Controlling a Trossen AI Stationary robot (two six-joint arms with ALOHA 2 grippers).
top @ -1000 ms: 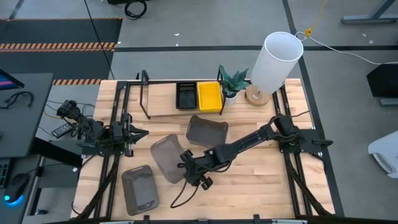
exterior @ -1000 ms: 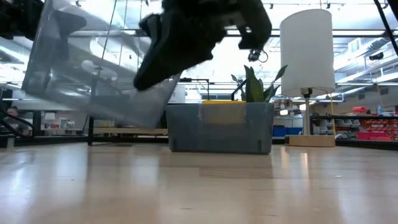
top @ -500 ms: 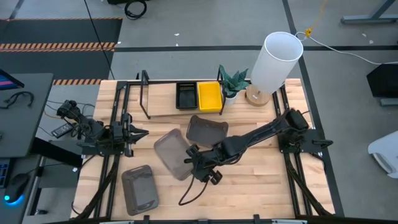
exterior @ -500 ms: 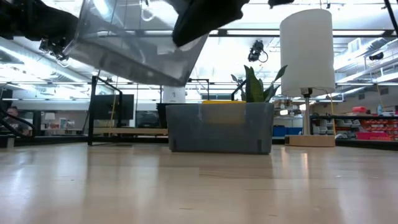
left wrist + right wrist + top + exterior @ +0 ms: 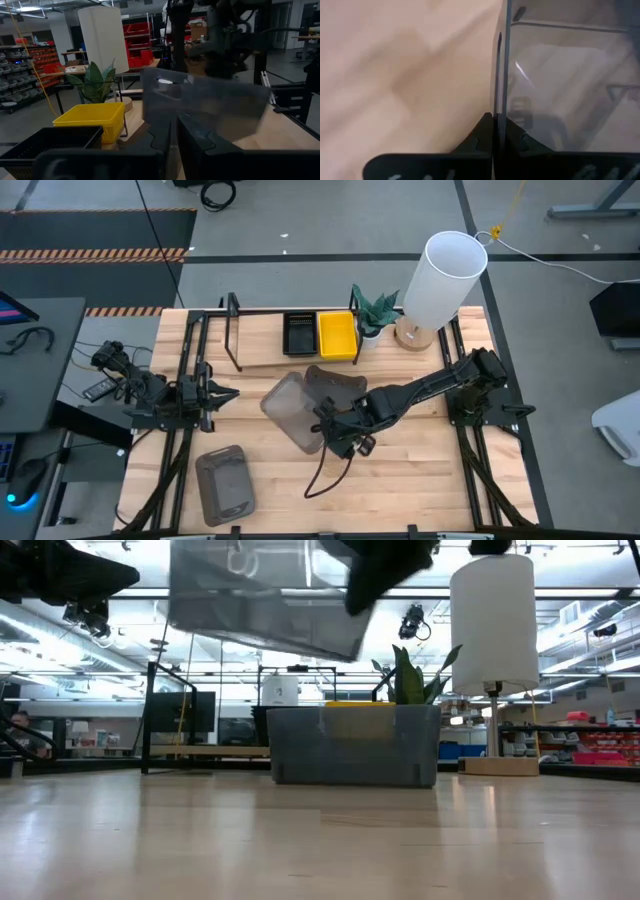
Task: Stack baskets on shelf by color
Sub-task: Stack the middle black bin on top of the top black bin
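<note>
On the shelf (image 5: 262, 352) at upper centre of the high view, a black basket (image 5: 298, 333) and a yellow basket (image 5: 337, 333) already sit side by side. The right gripper (image 5: 334, 429), pinched onto one wall, carries a grey basket (image 5: 296, 410) above the table, mid-frame. Another grey one (image 5: 340, 385) lies just beside it, and a third (image 5: 224, 483) lower left, both unshelved. The left gripper (image 5: 222, 392) waits at left, nearly closed, empty.

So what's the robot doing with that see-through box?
The right gripper has its jaws shut on the rim of a grey basket and holds it up off the table. A black basket and a yellow basket already sit on the shelf. The left gripper waits at the table's left side.
</note>
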